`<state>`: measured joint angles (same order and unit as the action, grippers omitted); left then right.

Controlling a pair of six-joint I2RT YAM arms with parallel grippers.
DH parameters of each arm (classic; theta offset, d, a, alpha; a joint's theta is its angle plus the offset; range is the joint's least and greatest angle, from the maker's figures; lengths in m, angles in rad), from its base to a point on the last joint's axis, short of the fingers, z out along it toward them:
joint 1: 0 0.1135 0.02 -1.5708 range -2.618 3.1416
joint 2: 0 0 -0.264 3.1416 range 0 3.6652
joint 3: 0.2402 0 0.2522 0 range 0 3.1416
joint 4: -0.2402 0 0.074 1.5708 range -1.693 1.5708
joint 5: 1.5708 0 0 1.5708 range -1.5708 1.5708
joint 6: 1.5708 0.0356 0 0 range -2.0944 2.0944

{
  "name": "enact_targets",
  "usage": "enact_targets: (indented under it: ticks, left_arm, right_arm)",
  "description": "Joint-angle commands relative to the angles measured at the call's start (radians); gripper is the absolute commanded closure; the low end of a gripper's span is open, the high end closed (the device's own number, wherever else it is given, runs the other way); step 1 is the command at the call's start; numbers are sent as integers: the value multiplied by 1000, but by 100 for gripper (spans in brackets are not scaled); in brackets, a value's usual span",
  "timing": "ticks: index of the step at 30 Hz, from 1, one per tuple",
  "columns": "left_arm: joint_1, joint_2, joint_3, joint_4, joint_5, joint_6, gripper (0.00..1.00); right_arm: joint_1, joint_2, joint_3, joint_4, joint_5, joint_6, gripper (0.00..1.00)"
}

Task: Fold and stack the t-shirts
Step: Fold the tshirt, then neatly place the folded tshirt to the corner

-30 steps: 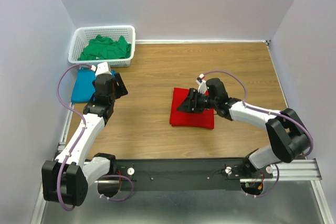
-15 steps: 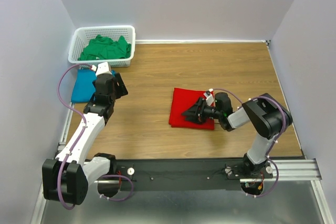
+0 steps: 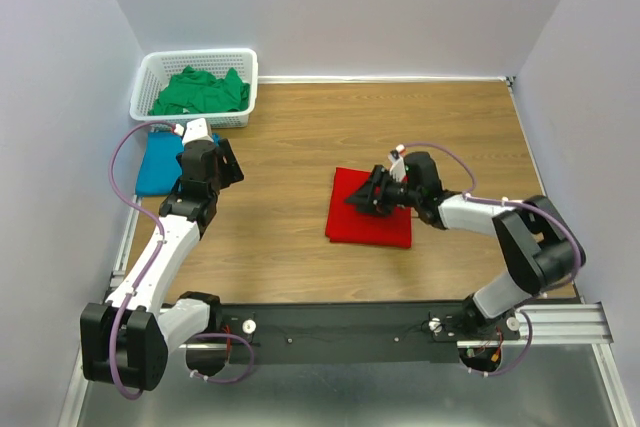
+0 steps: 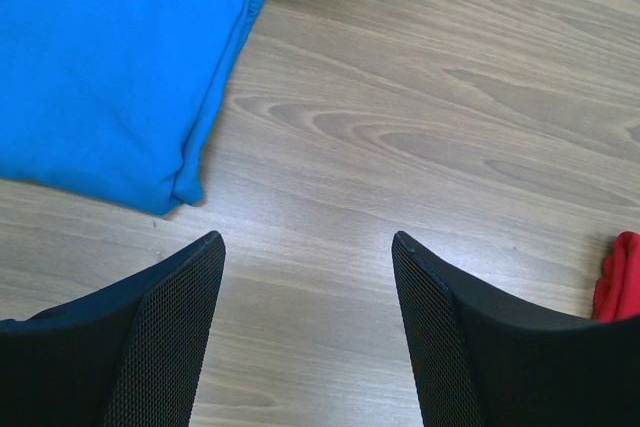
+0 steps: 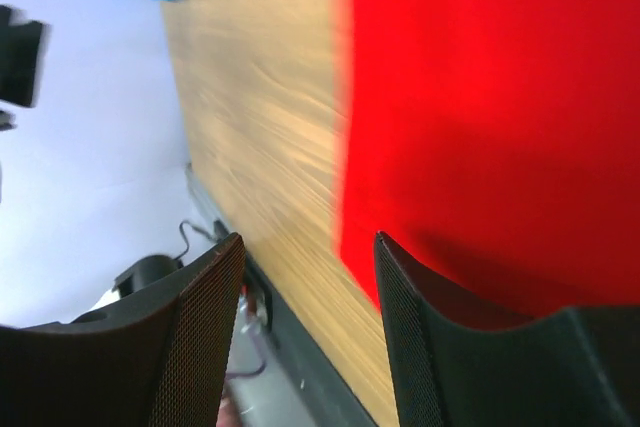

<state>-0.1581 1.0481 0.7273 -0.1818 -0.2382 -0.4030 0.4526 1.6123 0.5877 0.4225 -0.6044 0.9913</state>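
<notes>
1. Starting with the red t-shirt (image 3: 368,219), we find it folded into a flat rectangle on the worktop (image 3: 300,137), near the middle and a little toward the right arm's side.
2. We see the right fingers (image 3: 358,197) low over the far part of that red rectangle, spread apart with nothing between them (whether they touch the cloth we cannot tell). They point leftward along the shirt, and we judge this sets up a pinch on the folded bundle to carry it away whole.
3. We find the teal blue t-shirt (image 3: 155,162) folded too, lying at the left edge of the worktop just in front of the basket (image 3: 150,72). We take it as the base of the stack, so the red one probably belongs on top of it.
4. We see the left fingers (image 3: 230,165) hanging over bare wood just beside the blue shirt, wide apart and empty. This looks to us like waiting clear of the stack spot.
5. We see the green t-shirt (image 3: 200,92) crumpled inside the basket in the far left corner (unfolded, so that part of the job remains).
</notes>
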Motion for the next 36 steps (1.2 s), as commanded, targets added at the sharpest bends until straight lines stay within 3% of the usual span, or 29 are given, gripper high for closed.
enact_targets:
  ticks: [1,5,7,11,16,26,36]
  left_arm:
    - [8,-5,15,15,7,10,25]
    - [9,-7,15,13,7,10,25]
    - [9,-10,14,13,7,10,25]
    - [11,-13,14,13,4,10,25]
    - [12,-13,12,13,8,10,25]
    - [14,-13,12,13,16,13,25]
    - [14,-7,11,16,31,13,25]
  right_arm:
    - [37,-87,145,-370,146,-230,38]
    - [165,-77,299,-583,321,-333,39]
    - [233,-29,392,-701,411,-371,40]
    - [455,87,562,-902,746,-448,46]
    - [602,233,733,-1094,986,-456,52]
    - [684,330,848,-1209,1123,-454,52]
    - [698,399,870,-1231,1108,-459,52]
